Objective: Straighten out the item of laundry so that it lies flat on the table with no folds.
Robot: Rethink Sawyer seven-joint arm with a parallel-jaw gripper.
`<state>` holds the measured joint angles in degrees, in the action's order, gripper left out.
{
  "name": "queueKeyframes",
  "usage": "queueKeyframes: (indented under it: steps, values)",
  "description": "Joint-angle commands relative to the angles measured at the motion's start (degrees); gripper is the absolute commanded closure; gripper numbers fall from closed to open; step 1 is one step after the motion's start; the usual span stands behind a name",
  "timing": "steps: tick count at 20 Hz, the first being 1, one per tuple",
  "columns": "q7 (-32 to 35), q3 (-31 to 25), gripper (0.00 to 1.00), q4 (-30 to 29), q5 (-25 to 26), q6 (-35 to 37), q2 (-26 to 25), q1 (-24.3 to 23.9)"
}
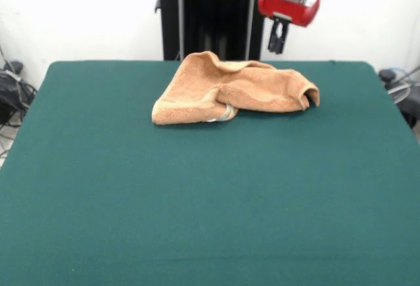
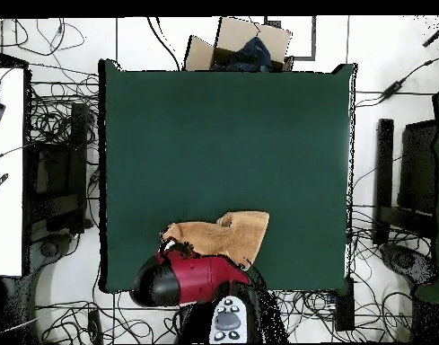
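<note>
The item of laundry (image 1: pixel 230 89), a peach-orange towel, lies crumpled and folded over itself near the far middle of the green table (image 1: pixel 197 201). A pale tag shows at its front edge. My gripper (image 1: pixel 278 48) hangs above the table's far edge, up and to the right of the towel, holding nothing and not touching it. In the overhead view the towel (image 2: pixel 227 235) sits by the table's (image 2: pixel 223 135) bottom edge. There the arm's red head (image 2: pixel 182 278) overlaps the towel's lower left part and hides the gripper.
A cardboard box (image 2: pixel 241 45) stands beyond the table's top edge in the overhead view. Tangled cables (image 2: pixel 70 135) lie on the floor around the table, with a white desk (image 2: pixel 5 171) at the left and black equipment (image 2: pixel 411 180) at the right.
</note>
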<state>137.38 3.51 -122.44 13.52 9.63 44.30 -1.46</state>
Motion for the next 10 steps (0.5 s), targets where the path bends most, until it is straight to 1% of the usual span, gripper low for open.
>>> queueKeyframes:
  steps: [1,6,10]
  values:
    - [2.4,0.5,1.00,7.5,3.4,-6.4,-8.1,2.1]
    - [4.1,2.6,1.00,9.7,2.7,-10.1,-12.3,4.2]
    - [3.9,3.1,1.00,10.6,1.9,-10.7,-13.6,4.2]
